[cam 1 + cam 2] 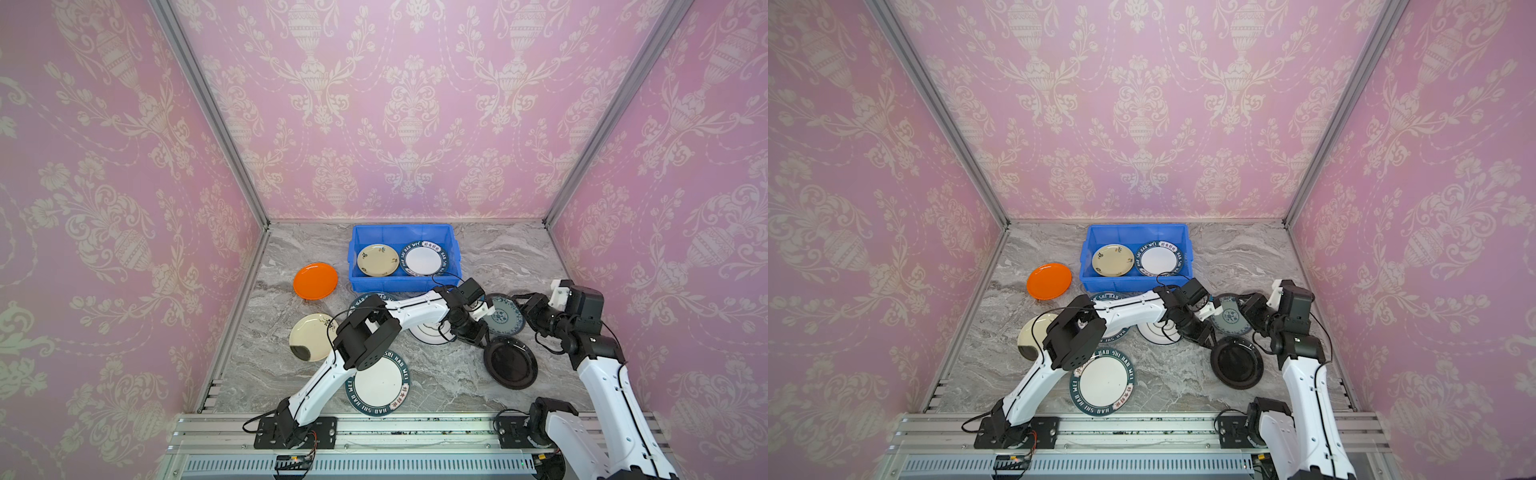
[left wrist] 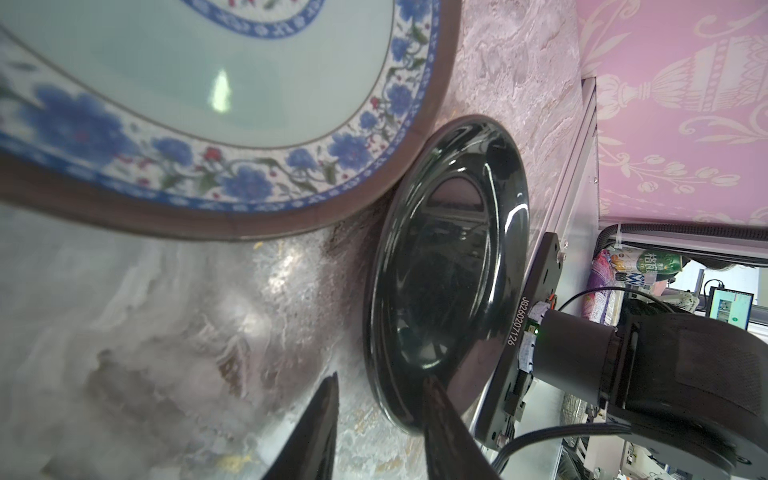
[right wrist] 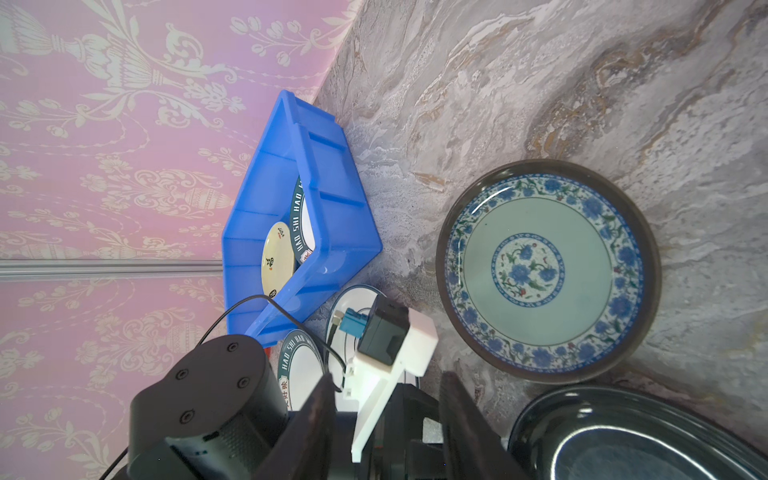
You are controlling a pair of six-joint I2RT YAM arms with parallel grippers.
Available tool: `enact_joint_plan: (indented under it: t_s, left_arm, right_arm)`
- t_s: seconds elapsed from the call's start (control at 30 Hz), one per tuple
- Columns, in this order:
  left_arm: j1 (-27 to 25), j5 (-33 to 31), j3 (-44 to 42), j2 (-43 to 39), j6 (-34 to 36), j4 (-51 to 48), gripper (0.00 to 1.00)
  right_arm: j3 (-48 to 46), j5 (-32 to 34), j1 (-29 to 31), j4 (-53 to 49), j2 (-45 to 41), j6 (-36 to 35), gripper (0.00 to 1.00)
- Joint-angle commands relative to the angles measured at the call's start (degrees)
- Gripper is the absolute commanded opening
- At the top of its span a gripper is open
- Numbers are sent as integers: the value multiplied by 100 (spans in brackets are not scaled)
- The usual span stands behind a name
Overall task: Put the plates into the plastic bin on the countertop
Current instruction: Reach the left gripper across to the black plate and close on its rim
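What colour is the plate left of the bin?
That's the orange plate, clearest in a top view.

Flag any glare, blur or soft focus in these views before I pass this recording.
Left wrist view: the blue-patterned plate is too close to the lens, soft, with a white glare spot; the black plate carries bright reflections; the countertop is blurred and shiny. Right wrist view: the same plate is crisp. Both top views: evenly lit, slightly soft.
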Motion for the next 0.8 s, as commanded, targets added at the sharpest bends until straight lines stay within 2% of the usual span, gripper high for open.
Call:
enact_joint_plan:
  t_s: [0.0,0.23,0.47,0.77]
  left_arm:
    - [-70,196,227,159,-79,-325,36]
    - [-98,245,585,430,-96,-598,27]
    - [-120,323,868,630,-78,-800,23]
    - [-110,179,915,547,65,-920,3]
  right_arm:
    - [-153,-157,-53,29,40,-172,43]
    - [-333,-268,-58,200,19,-106,43]
    - [-185,-309,-87,43,26,-246,43]
    - [-64,-394,-95,82,120,-238,43]
